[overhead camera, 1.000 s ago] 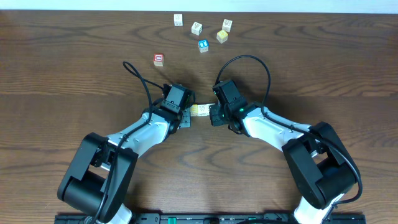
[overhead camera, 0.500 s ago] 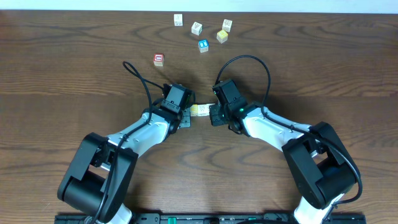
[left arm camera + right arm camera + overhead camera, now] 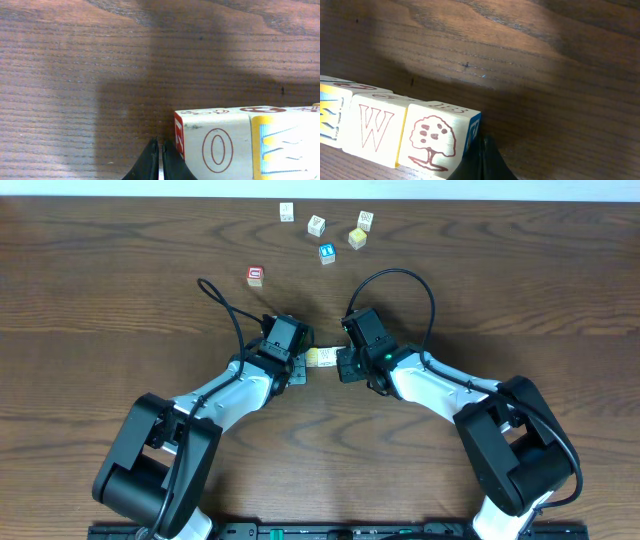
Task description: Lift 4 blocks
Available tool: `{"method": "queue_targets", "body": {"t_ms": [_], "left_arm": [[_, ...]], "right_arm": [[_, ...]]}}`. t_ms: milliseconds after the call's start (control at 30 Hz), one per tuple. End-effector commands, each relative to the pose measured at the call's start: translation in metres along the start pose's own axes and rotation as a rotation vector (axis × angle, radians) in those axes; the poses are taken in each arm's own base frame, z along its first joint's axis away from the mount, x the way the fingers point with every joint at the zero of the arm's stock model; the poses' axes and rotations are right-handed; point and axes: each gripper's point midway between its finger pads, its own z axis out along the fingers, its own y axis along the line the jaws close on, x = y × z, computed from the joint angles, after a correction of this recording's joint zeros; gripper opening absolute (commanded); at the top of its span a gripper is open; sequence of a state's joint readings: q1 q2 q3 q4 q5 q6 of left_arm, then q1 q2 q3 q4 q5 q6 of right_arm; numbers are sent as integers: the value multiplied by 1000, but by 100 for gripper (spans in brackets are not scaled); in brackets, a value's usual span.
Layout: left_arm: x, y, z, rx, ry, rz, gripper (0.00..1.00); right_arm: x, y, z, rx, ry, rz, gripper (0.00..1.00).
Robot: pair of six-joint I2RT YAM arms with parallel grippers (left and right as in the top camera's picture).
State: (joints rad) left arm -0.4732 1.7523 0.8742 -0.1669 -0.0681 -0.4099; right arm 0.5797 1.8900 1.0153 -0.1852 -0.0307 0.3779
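Your left claw, clenched on nothing, is set against the 9 o'clock end of the row of blocks; your right claw, likewise clenched and empty, meets its 3 o'clock end. The row sits at the middle of the tabletop, pinched by end pressure alone. If either arm eases or rises unevenly, expect the row to buckle and scatter. Both claws bear low on the end faces, so they may slip under.

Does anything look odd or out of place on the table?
Nothing damaged or spilled. One oddity: a row of blocks is squeezed end to end between the shut left hand and right hand, not gripped inside either.
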Motion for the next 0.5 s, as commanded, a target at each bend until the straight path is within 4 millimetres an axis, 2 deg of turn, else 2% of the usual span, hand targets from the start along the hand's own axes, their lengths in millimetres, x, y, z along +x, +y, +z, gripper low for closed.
{"method": "queue_targets", "body": {"t_ms": [0,467], "left_arm": [[-18,-35,-15,110,-51,48,8],[-24,-30,-18,81,-82,55,7]], "right_arm": [[24,59,2,-217,91,-80,1],[24,59,2,-217,91,-80,1]]}}
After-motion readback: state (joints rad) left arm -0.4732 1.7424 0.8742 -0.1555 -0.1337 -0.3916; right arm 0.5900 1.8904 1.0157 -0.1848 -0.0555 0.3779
